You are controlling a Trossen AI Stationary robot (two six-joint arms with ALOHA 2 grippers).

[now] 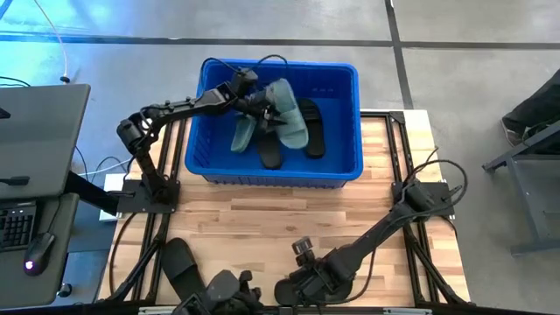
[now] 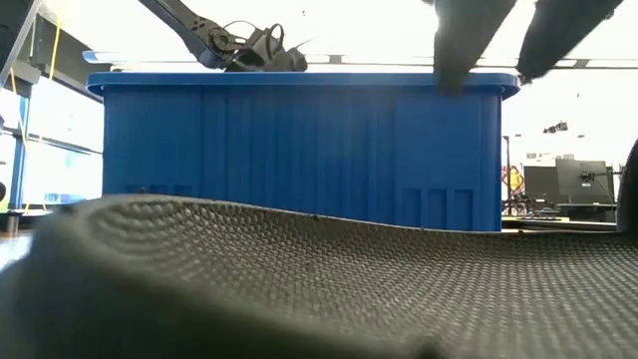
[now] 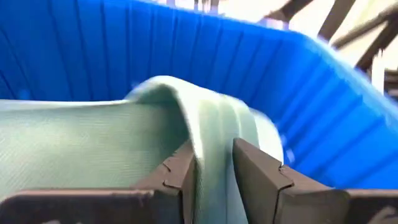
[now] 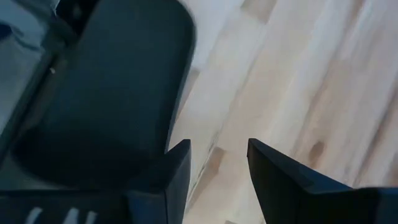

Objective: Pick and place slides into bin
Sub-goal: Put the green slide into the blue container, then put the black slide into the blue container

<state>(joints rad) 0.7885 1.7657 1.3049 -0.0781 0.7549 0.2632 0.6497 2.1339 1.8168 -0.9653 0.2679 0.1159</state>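
I've got the left gripper [image 1: 267, 107] over the blue bin [image 1: 201, 131], pinching a sage green slide [image 3: 124, 143] by its strap so it hangs clear of the black slides [image 1: 271, 150] inside. The right gripper [image 4: 217, 165], jaws spread and empty, hovers beside a black slide [image 4: 106, 99] on the table [image 1: 280, 214].

blue bin [image 2: 299, 150] beyond a dark textured slide sole [image 2: 299, 289] close up, arm [image 2: 239, 45] above the rim
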